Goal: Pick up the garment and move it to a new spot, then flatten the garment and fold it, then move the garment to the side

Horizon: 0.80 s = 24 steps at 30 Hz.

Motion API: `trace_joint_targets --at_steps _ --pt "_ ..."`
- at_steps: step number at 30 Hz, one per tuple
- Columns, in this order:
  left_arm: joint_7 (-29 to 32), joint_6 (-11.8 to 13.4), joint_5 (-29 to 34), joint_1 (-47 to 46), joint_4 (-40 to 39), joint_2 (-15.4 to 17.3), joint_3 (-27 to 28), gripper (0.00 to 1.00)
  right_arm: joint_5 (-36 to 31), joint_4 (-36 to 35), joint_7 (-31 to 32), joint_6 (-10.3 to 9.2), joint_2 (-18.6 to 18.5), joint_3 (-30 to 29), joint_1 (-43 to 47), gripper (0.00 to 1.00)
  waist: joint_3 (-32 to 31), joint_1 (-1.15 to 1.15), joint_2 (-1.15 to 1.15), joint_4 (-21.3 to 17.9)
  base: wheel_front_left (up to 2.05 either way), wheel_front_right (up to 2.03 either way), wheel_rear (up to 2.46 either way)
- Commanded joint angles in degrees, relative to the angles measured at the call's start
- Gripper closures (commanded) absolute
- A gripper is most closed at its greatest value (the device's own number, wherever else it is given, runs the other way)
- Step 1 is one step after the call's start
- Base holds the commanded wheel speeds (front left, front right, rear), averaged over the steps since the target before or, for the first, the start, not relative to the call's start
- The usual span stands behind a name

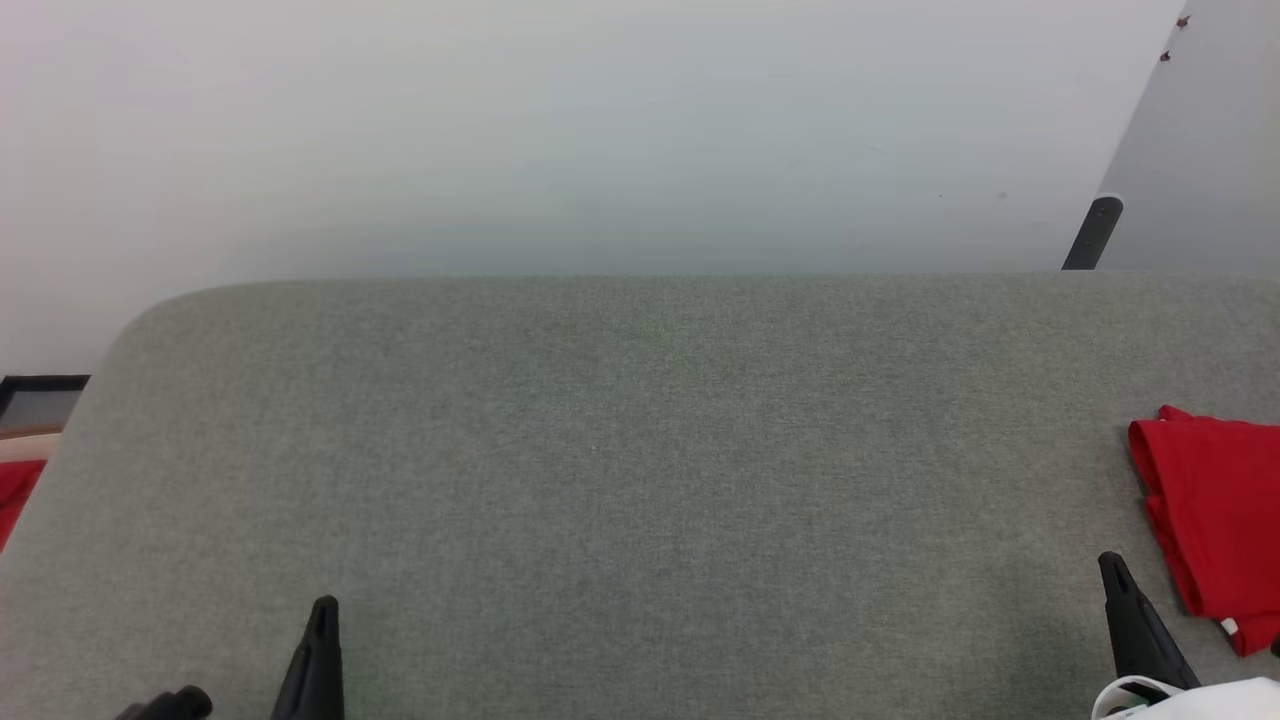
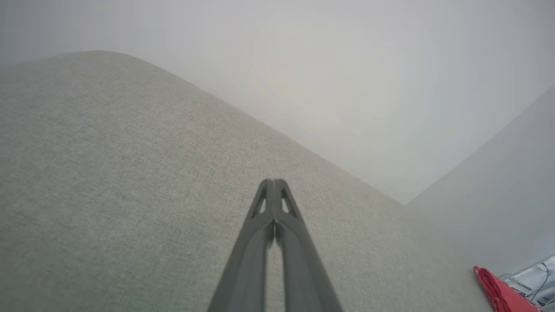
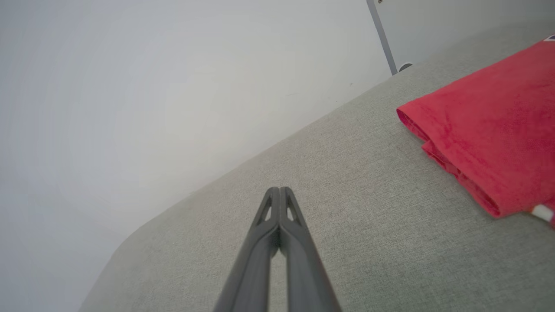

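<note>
Desk [image 1: 640, 450]: grey fabric; pale wall [image 1: 600, 130] behind
Garment [image 1: 1215, 520]: folded, right edge; cropped
Left fingers [image 2: 256, 242], right fingers [image 3: 260, 251]: pressed together, empty

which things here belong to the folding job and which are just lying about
Job: folded red soft-fabric garment; grey fabric-covered surface under it; left gripper, right gripper, both shut.
Lying about: slanted black bar at far right; red patch beyond surface's left edge.

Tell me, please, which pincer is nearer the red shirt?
Right. The right pincer is close beside the shirt, not touching; the left pincer is far off across the grey surface.
</note>
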Motion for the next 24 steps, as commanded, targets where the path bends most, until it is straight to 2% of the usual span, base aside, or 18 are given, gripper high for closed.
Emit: trace_joint_targets --at_steps 1,24 --pt "0.5 -0.3 -2.4 -1.6 -0.3 0.2 0.3 1.00 2.2 -0.2 0.3 -0.01 0.0 -0.5 -1.6 1.00 0.0 0.00 0.00 0.0 0.00 0.00 0.00" --pt "5.2 -0.5 -19.4 -5.7 2.7 -0.7 1.0 1.00 17.9 3.2 2.7 -0.02 1.0 -1.1 -4.8 1.00 0.2 0.00 0.00 -0.4 0.00 0.00 0.00"
